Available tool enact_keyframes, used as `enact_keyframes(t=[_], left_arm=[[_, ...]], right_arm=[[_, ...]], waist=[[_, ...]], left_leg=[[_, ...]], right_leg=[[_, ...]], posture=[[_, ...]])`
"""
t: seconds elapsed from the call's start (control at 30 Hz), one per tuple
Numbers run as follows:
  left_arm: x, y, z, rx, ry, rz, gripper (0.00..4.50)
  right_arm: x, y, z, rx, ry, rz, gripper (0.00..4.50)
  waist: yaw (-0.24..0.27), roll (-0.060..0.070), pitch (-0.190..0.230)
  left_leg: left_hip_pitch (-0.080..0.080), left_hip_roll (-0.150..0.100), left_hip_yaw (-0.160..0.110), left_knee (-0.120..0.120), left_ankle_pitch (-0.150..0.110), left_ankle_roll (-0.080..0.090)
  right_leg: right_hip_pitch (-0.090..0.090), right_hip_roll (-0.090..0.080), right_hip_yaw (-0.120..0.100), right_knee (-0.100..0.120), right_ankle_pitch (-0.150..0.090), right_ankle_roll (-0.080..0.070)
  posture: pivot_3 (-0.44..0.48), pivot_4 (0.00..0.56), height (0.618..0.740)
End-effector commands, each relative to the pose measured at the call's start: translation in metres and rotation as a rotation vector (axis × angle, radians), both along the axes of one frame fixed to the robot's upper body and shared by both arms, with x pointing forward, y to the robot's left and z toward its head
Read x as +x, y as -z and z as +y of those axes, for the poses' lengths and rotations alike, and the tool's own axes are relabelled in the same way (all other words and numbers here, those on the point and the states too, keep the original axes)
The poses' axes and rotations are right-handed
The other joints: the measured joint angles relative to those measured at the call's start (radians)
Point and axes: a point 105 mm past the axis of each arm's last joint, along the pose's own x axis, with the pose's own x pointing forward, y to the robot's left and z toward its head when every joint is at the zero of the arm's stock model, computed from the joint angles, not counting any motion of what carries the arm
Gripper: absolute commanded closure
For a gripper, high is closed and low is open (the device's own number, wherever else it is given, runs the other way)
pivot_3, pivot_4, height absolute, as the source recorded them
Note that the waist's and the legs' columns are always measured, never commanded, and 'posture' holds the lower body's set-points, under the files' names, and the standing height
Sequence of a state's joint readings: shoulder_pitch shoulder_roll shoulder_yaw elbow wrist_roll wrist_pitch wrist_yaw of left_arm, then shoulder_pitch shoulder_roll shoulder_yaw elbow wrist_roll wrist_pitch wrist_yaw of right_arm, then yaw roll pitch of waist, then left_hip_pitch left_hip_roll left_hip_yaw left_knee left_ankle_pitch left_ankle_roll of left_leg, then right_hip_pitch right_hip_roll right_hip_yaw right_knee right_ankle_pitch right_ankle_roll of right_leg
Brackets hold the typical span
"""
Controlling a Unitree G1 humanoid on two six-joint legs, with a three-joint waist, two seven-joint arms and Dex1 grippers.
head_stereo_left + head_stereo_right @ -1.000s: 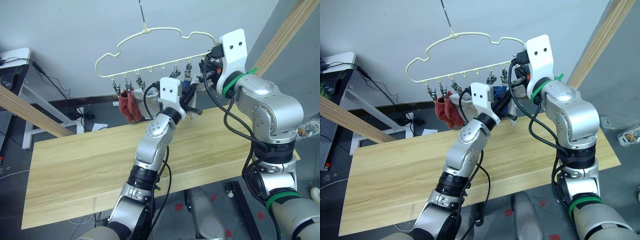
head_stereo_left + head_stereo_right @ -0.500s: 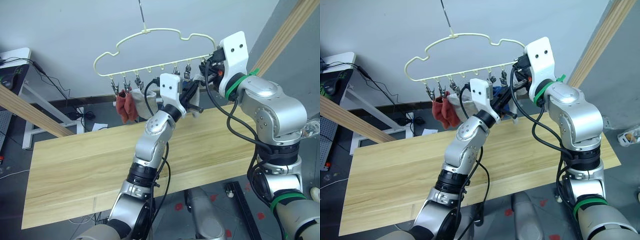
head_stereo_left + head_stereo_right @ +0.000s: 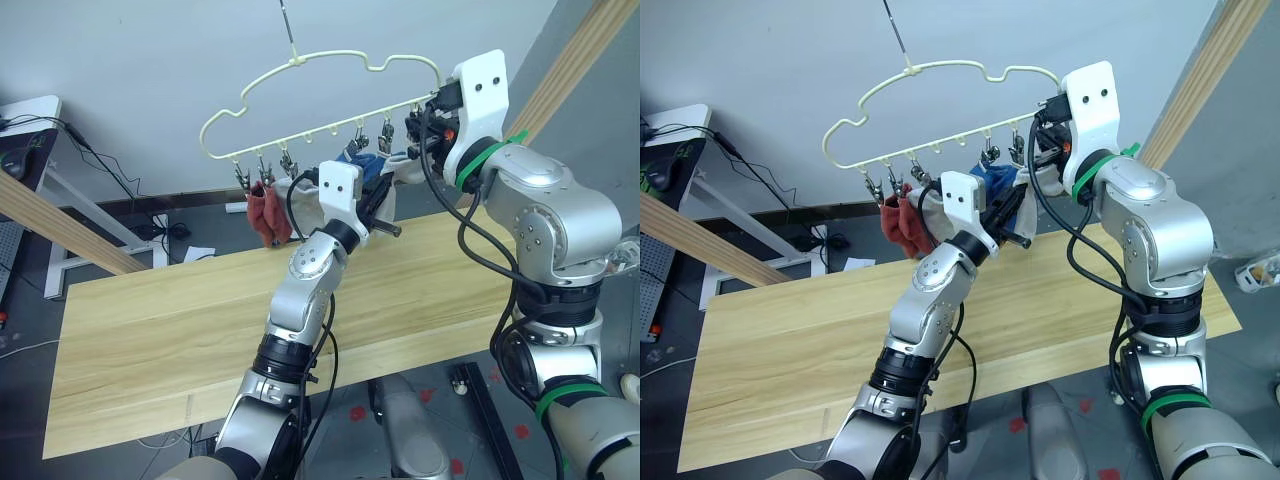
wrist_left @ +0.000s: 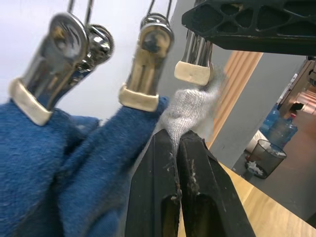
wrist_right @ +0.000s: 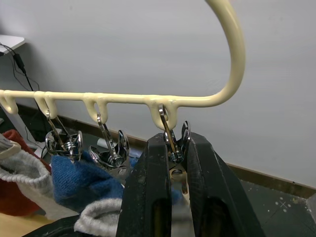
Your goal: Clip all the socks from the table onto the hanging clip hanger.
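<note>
The pale yellow clip hanger [image 3: 300, 95] hangs above the far edge of the table [image 3: 150, 330]. Rust red socks [image 3: 268, 208], a light grey sock [image 5: 24, 170] and two blue socks [image 4: 59, 163] hang from its silver clips. My left gripper [image 4: 177, 140] is shut on another light grey sock [image 4: 190, 108] and holds its edge just under the last clip [image 4: 193, 66]. My right gripper [image 5: 171, 148] is shut on that same end clip [image 5: 184, 133], with its fingers pressing the clip's handles from both sides.
Round wooden poles slant at the left [image 3: 60, 225] and upper right [image 3: 575, 55]. A white desk with cables [image 3: 40, 150] stands beyond the table's left end. A white wall lies behind the hanger.
The hanger and my right arm have shifted slightly right and up. My left gripper has kept the grey sock under the end clip, which my right gripper still squeezes.
</note>
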State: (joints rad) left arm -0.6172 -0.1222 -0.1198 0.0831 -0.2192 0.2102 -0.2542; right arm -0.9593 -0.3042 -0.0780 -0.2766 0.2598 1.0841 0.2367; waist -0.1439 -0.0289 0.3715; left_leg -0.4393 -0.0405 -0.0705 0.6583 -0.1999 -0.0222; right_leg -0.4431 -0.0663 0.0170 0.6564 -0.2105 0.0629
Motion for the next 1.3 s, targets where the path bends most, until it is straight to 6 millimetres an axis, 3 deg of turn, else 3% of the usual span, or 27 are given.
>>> enact_keyframes(t=[0.03, 0.57, 1.3], left_arm=[[-0.005, -0.007, -0.003, -0.006, 0.005, -0.043, 4.5], [0.001, -0.021, -0.002, -0.062, -0.01, -0.014, 4.5], [0.0, -0.033, -0.009, -0.105, 0.077, 0.039, 4.5]], right_arm=[[-0.009, -0.022, 0.001, 0.052, -0.024, -0.061, 4.38], [-0.019, -0.02, 0.0, -0.019, -0.114, -0.038, 4.38], [-0.026, -0.005, 0.012, -0.087, -0.208, -0.012, 4.38]], waist=[[0.0, 0.0, 0.0], [0.001, 0.0, 0.0], [0.0, 0.0, 0.0]], left_leg=[[0.0, 0.0, 0.0, 0.0, 0.0, 0.0], [-0.001, 0.0, 0.0, 0.0, 0.0, 0.0], [-0.001, 0.0, 0.0, 0.0, 0.0, 0.0]], right_leg=[[0.0, 0.0, 0.0, 0.0, 0.0, 0.0], [0.0, 0.0, 0.0, 0.0, 0.0, 0.0], [0.0, 0.0, 0.0, 0.0, 0.0, 0.0]], posture=[[-0.28, 0.315, 0.74], [-0.286, 0.313, 0.74], [-0.281, 0.321, 0.74]])
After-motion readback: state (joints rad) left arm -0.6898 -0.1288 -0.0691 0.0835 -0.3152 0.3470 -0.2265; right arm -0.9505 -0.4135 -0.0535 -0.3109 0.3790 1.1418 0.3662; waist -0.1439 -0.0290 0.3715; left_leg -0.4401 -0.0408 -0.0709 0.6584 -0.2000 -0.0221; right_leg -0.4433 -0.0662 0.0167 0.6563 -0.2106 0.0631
